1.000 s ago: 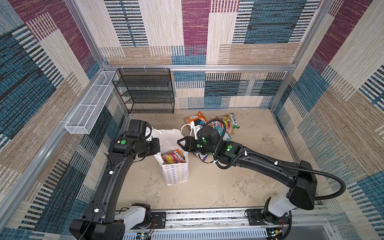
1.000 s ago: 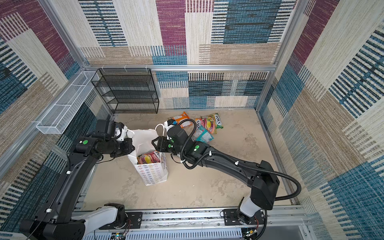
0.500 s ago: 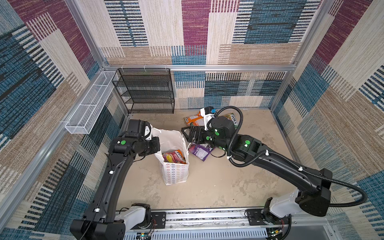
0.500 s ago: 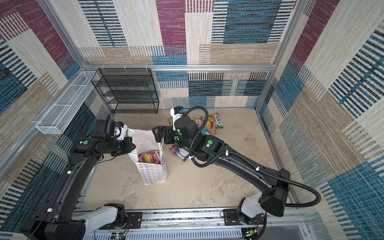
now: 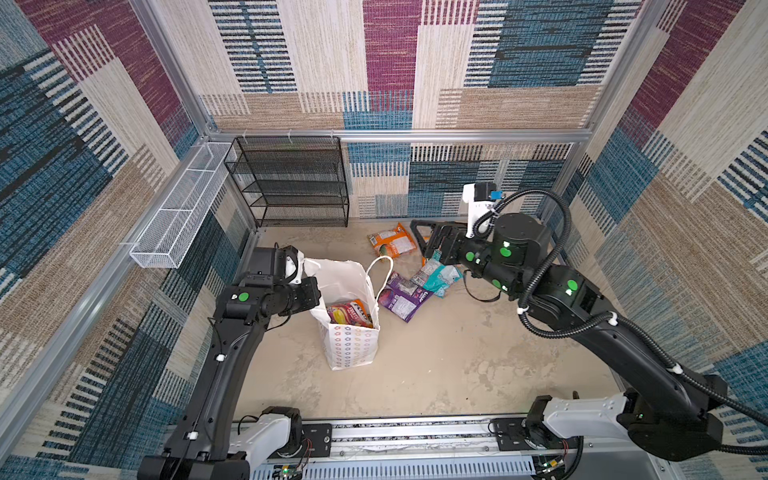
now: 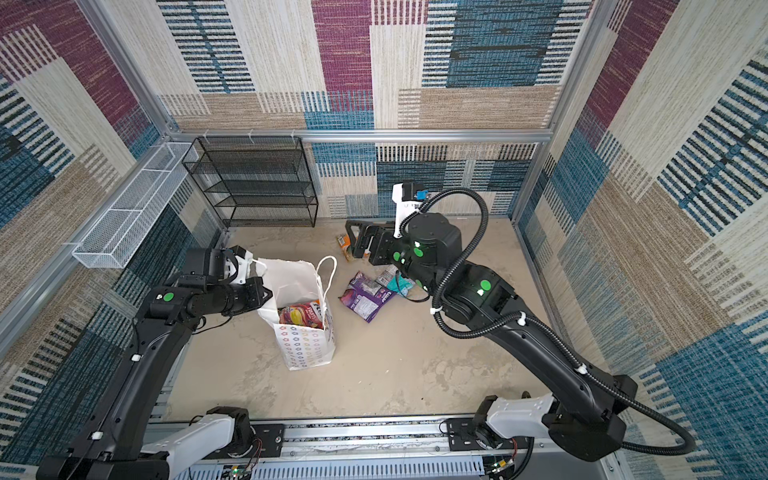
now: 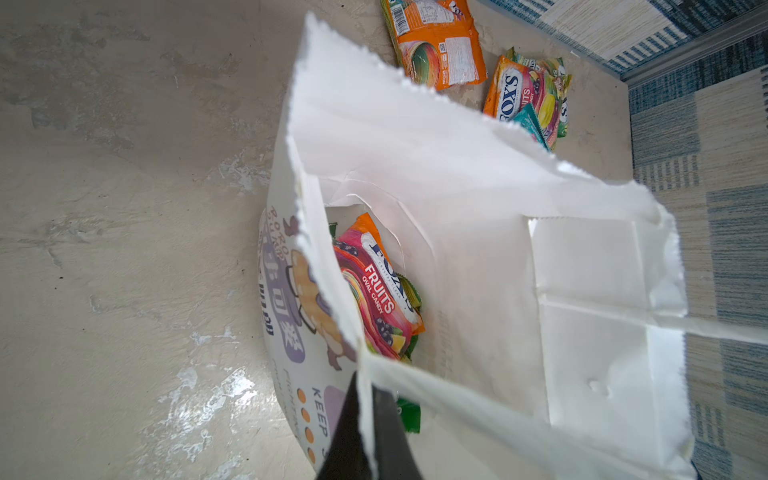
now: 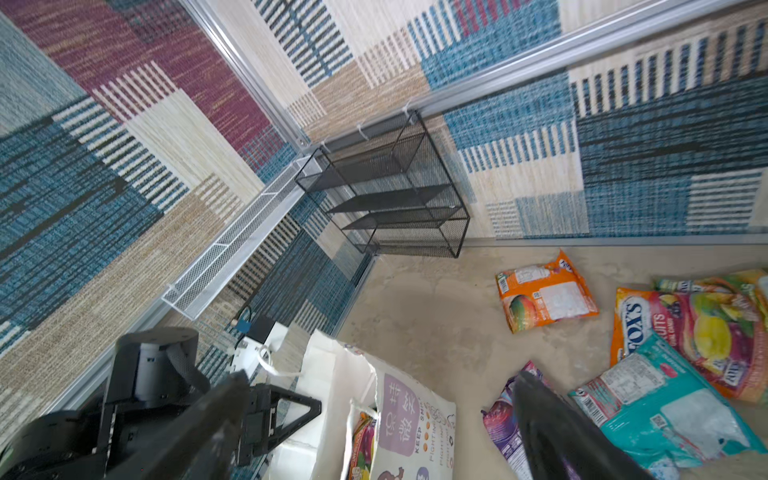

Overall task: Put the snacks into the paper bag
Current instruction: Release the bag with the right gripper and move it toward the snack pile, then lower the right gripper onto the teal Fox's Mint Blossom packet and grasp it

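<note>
We see the white paper bag [image 5: 351, 349] standing upright, its rim pinched between the closed fingers of the left gripper [image 7: 365, 386]. The right gripper [image 5: 422, 239] hangs with fingers spread wide, holding nothing. An orange packet [image 5: 390, 243] lies near its fingertips, while the purple packet [image 5: 401, 297] and teal packet [image 5: 438, 276] lie nearer its wrist. A fruit packet [image 5: 348, 312] sits inside the bag, just beyond the left fingers

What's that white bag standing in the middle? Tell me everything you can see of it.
The paper bag is white, creased paper, with rows of small coloured star outlines on one side and a cartoon print with lettering on another. It stands upright on the floor, mouth open, one white cord handle arching up. The left gripper pinches its zigzag-cut rim. Colourful candy packets lie inside.
</note>
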Tool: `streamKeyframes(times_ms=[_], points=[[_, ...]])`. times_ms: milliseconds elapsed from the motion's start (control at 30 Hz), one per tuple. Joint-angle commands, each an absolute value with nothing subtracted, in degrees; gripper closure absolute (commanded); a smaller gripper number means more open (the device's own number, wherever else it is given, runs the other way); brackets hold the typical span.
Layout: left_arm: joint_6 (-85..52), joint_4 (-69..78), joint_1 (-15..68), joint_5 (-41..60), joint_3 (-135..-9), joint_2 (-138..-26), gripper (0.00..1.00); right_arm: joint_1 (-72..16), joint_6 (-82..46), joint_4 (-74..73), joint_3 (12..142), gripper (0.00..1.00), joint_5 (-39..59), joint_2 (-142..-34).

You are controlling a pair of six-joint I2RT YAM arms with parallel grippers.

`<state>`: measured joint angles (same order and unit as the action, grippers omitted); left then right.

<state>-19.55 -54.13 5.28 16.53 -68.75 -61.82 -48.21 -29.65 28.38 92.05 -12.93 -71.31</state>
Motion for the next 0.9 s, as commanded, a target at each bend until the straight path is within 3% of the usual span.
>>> streamKeyframes(times_ms=[0, 233, 533, 867], points=[[-19.5, -48.7, 4.0, 19.4, -66.3, -59.8, 1.0, -45.2, -28.0, 28.6, 92.6, 0.0, -13.5, -70.8], [-20.6, -44.6, 0.7, 25.8, -62.1, -54.9, 1.0, -31.0, -29.9, 26.7, 91.9, 0.0, -2.0, -74.5], [-21.0, -43.4, 0.4, 26.3, -60.8, -54.0, 1.0, -15.3, -37.2, 8.5, 65.8, 0.0, 11.5, -79.6], [-20.9, -43.2, 0.1, 25.9, -60.6, -53.2, 1.0, -10.0, -34.6, -1.1, 57.3, 0.0, 16.5, -93.7]])
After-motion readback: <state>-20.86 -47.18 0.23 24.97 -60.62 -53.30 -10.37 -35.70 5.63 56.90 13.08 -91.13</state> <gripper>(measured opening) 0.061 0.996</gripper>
